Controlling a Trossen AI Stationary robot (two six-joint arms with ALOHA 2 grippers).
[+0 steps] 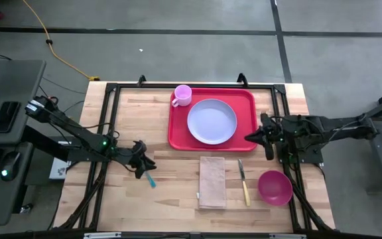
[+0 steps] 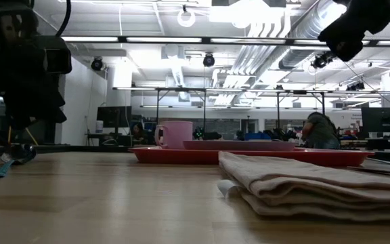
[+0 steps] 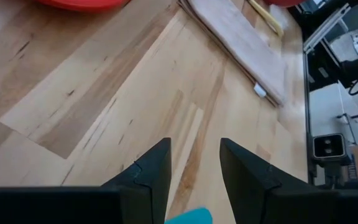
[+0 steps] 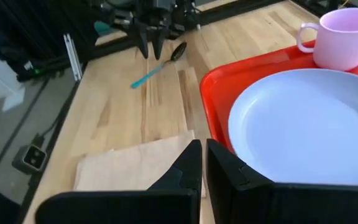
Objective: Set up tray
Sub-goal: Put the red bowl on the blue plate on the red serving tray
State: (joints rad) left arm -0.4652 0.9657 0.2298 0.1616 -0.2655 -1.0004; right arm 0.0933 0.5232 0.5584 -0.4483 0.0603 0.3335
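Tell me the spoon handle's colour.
Teal-blue; the spoon shows best in the right wrist view, lying by the left gripper.

Both arms are dark, near-black, built of slim tubular links joined by bulkier joint housings. The left arm [image 1: 78, 136] carries a small green indicator light at a joint housing near its wrist; a cluster of thin dark cables sits at its base end, at 9 o'clock on the table. The right arm [image 1: 330, 127] has a blocky wrist section with thin cables running along its links toward 3 o'clock. The left gripper [image 3: 194, 171] has two matte black fingers [image 3: 151, 174], wedge-shaped with faceted, angular faces tapering to blunt tips. The right gripper [image 4: 202, 163] has fingers [image 4: 225, 171] of identical matte black, faceted form.
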